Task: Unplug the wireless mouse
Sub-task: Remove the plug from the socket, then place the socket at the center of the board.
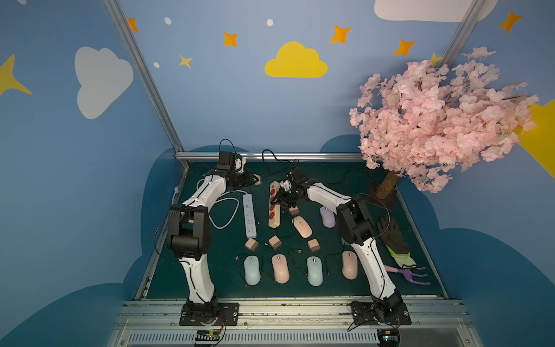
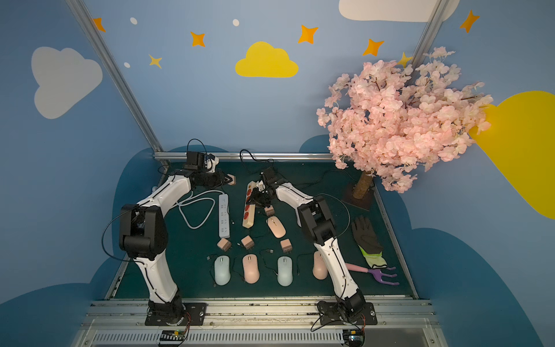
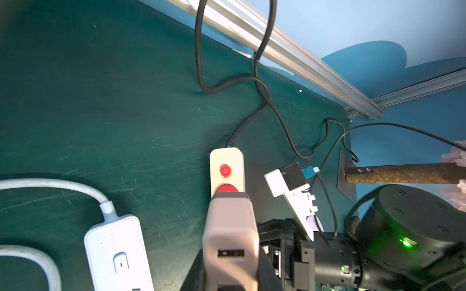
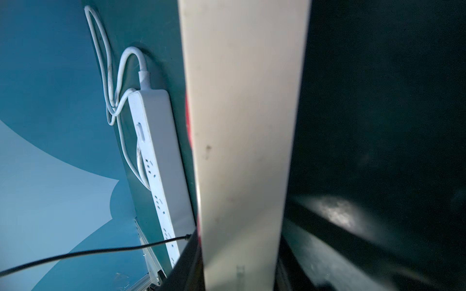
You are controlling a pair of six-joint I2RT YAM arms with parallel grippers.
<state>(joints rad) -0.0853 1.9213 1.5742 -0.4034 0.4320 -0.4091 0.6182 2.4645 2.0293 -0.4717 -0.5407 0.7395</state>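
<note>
Left end effector (image 1: 256,179) clamped on pink adapter (image 3: 230,231), mid-frame. Likely light, rigid, slick plastic, so grip the flat sides. Right end effector (image 1: 275,203) clamped on beige strip (image 1: 274,222).

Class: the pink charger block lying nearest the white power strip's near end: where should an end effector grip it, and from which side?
Grip the pink charger block across its flat sides, from above: it lies on the mat, prongs pointing toward the robot.
</note>
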